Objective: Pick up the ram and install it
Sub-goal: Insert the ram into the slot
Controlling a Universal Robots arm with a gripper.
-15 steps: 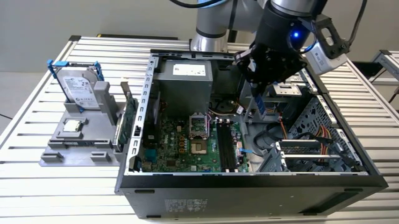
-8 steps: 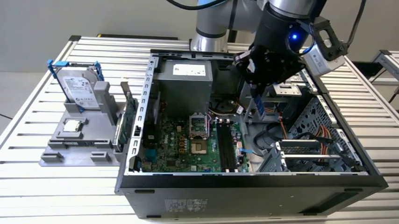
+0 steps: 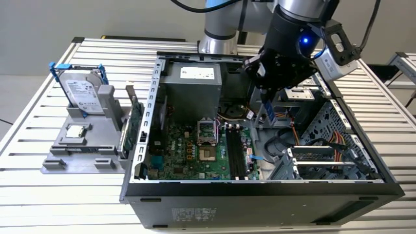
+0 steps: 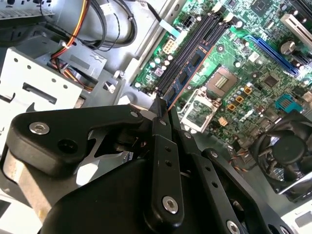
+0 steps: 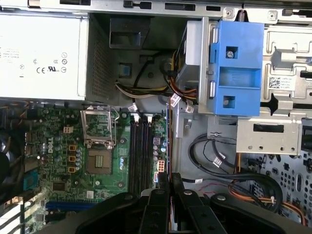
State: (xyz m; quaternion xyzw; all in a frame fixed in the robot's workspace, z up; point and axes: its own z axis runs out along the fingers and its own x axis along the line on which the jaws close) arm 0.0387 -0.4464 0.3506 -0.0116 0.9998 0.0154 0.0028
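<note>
Gripper [image 3: 265, 97], clenched on ram [image 3: 267, 111], over open computer case [image 3: 155, 97]; ram's top hidden between fingers [image 5: 176, 186], lower end hanging beside memory slots [image 3: 235, 151], contact not discernible.

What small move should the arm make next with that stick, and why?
Probably a sideways shift. The gripper holds the ram edge-on beside the black memory slots, not over one, so it seems to need lining up before lowering.

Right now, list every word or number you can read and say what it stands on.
Motherboard: DELL.
Power supply label: CE; other print too small to read.
Hard drive label: blurred.
Drive cage sticker: too small.
Ram held by the gripper: edge-on, nothing legible.
</note>
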